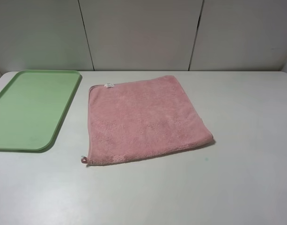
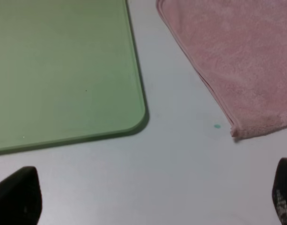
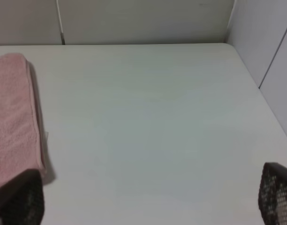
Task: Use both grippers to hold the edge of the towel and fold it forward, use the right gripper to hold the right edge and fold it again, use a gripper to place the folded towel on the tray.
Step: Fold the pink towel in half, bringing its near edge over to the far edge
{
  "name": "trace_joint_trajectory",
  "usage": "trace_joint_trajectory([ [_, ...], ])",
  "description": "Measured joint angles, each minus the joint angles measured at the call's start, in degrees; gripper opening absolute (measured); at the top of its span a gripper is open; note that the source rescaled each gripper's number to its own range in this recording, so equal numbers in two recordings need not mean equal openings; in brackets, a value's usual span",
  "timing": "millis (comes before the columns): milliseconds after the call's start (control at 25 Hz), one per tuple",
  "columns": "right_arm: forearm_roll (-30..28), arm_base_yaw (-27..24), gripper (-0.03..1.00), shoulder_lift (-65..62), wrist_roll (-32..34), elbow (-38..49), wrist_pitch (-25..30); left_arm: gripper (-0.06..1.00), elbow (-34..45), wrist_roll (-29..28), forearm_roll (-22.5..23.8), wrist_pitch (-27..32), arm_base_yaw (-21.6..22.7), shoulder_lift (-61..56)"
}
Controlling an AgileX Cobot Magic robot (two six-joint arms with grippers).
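Towel-folding set-up, seen from the high camera and both wrist cameras. Nearest the robot, the left pincer stands wide, with only bare worktop between its black fingers. It is on the near side of the towel's near-left corner and apart from it. The right pincer is likewise wide and holds nothing. It stands by the towel's right edge, where one finger overlaps the cloth in the wrist view, but does not touch it. Neither pincer shows in the high view.

A small teal speck marks the worktop just beside the towel's near-left corner, where a tiny pink loop sticks out. The salmon-pink terry towel lies flat on the worktop, roughly square and turned slightly askew. A thin stitched hem runs along its left side. A small white label sits on the towel's far edge, close to the far-left corner.

The light-green tray lies to the left of the towel, near it but not touching, and nothing rests on it. Pale wall panels rise beyond the towel's far edge.
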Motion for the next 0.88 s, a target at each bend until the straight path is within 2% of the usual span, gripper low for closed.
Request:
trace_joint_trajectory([
  [880,0.0,0.0,1.0,0.0,0.0,0.0,0.0,0.98,0.0,0.0,0.0,0.0,0.0,0.0],
])
